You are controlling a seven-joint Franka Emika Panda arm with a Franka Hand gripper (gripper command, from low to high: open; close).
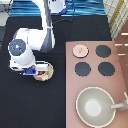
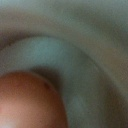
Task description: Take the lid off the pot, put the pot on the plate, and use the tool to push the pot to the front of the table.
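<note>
Gripper (image 1: 34, 71) sits low over the pot (image 1: 45, 74) on the black table (image 1: 30, 105), at the exterior view's left. I cannot tell if it grips anything. Over on the stove (image 1: 120, 65), the lid (image 1: 79, 50) lies near the burners (image 1: 103, 51), and a big grey pan (image 1: 95, 106) sits below them.

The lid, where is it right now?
In the exterior view the lid lies on the stove's top-left corner, beside a burner, away from the gripper over the pot.

No readable text or labels anywhere.
</note>
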